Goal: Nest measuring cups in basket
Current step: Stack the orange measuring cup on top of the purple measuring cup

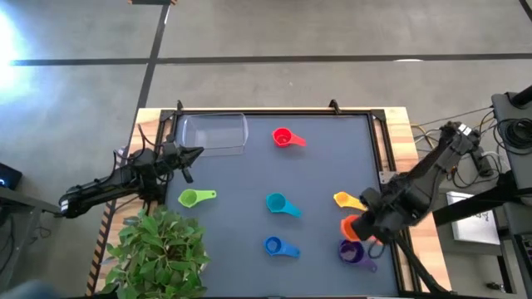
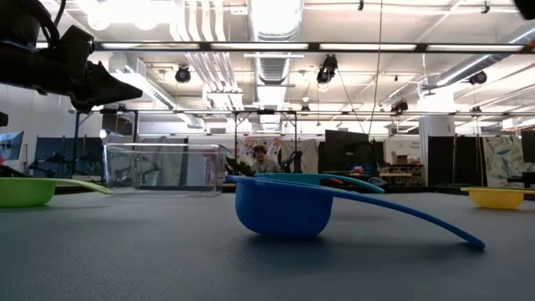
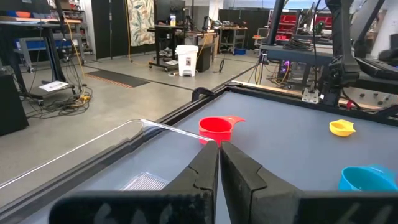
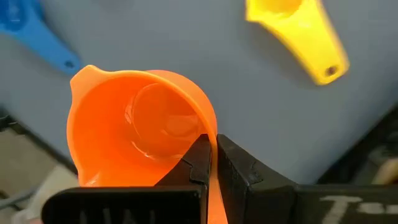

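The clear basket (image 1: 214, 133) stands at the table's far left. On the mat rest a red cup (image 1: 287, 138), a green cup (image 1: 195, 198), a teal cup (image 1: 278, 203), a blue cup (image 1: 278, 246), a yellow cup (image 1: 347, 200) and a purple cup (image 1: 356, 252). Near the right edge, between the yellow and purple cups, my right gripper (image 1: 361, 224) is shut on an orange cup (image 4: 137, 124). My left gripper (image 1: 198, 153) hovers shut and level beside the basket's near side, holding nothing. My right gripper pinches the orange cup between its two fingers where the rim meets the handle (image 4: 211, 155); an orange strip runs back between the fingers. The fingers slant steeply down from the right. The cup's mouth faces the wrist camera, and the cup appears lifted off the mat.
A potted plant (image 1: 158, 249) fills the near left corner. A raised black frame (image 1: 382, 158) borders the mat. In the low view the blue cup (image 2: 284, 209) stands close in front, and a person (image 2: 261, 157) sits far behind the table.
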You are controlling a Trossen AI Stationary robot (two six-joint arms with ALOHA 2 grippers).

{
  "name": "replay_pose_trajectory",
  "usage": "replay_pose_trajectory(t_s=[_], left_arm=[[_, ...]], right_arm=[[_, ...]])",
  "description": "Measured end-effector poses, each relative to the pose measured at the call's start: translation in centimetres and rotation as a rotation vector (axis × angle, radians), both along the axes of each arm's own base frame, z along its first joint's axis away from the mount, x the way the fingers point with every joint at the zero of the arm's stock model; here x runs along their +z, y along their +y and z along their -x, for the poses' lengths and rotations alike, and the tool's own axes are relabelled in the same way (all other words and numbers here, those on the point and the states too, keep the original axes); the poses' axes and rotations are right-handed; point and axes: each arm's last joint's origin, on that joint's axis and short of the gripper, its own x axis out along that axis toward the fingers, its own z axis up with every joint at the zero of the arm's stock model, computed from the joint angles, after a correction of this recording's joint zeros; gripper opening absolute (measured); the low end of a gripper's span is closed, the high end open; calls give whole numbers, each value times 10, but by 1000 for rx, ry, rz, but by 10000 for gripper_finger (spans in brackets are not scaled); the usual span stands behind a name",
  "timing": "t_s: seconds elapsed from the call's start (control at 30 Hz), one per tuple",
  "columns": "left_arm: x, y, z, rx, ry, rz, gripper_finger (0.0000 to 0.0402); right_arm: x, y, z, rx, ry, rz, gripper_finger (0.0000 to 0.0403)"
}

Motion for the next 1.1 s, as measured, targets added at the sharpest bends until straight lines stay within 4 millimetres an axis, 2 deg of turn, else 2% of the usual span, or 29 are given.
replay_pose_trajectory(t_s=[0.33, 0.63, 1.1], left_arm=[[0, 0, 0, 0, 0, 0, 0], [0, 0, 0, 0, 0, 0, 0], [0, 0, 0, 0, 0, 0, 0]], right_arm=[[-22, 39, -5, -3, 33, 25, 9], [-23, 56, -11, 35, 44, 47, 12], [-30, 74, -1, 11, 92, 37, 10]])
